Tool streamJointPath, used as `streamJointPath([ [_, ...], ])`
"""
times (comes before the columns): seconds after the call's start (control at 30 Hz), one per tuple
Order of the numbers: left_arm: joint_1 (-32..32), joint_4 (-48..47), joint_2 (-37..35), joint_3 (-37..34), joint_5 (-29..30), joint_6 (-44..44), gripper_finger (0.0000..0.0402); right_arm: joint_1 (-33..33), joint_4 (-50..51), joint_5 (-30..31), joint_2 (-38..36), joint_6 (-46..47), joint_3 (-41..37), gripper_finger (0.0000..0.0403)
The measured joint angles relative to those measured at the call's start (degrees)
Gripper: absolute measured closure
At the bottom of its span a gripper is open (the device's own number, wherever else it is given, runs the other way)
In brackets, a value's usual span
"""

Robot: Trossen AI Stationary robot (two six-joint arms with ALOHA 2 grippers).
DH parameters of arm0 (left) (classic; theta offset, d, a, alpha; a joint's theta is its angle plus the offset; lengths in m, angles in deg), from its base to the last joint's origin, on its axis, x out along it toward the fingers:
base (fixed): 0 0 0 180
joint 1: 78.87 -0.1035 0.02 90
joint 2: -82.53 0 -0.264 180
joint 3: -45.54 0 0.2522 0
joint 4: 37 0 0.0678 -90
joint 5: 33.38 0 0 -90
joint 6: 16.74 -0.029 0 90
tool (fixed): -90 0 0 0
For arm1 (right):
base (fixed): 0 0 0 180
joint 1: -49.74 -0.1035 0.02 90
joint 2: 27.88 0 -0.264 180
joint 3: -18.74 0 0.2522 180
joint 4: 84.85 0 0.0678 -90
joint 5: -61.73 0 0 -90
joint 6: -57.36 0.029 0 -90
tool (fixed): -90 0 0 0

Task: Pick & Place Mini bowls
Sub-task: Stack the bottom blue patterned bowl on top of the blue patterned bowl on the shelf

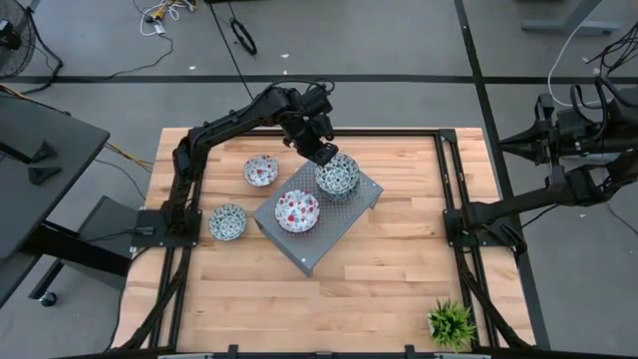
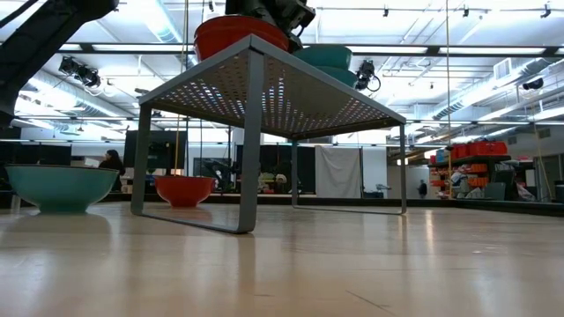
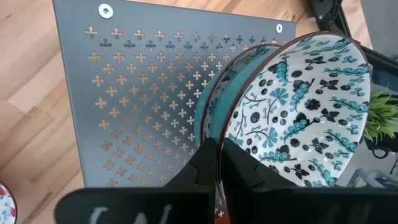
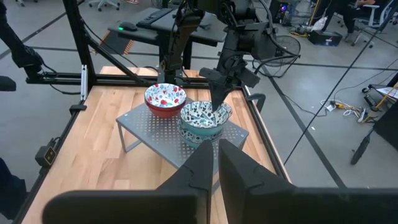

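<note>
A grey perforated stand (image 1: 329, 237) is at the table's middle. On it sit a red-patterned mini bowl (image 1: 297, 210) and a teal-patterned mini bowl (image 4: 198, 135). A second teal bowl (image 3: 305, 106) is tilted over that teal bowl, and my left gripper (image 1: 326, 155) is shut on it. One red bowl (image 1: 261, 171) and one teal bowl (image 1: 227, 221) rest on the wooden table left of the stand. My right gripper (image 4: 216, 163) is shut and empty, drawn back past the table's right edge. My left gripper holds the upper teal bowl by its rim (image 3: 219, 140), one finger inside the bowl and one outside. The fingers slant down from the table's far side. The bowl tilts, its inside turned toward the right; whether its underside rests in the bowl beneath, I cannot tell.
A small potted plant (image 1: 452, 324) stands at the table's near right corner. Black frame rails (image 1: 447, 189) run along the table's left and right sides. Bare wood lies near and right of the stand.
</note>
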Motion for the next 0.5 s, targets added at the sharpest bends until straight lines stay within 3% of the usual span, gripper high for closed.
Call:
streamJointPath([
  [0.5, 0.08, -0.11, 0.0, 0.0, 1.03, -0.79, 0.0386, 0.0, 0.01, 0.0, 0.0, -0.01, 0.01, 0.0376],
])
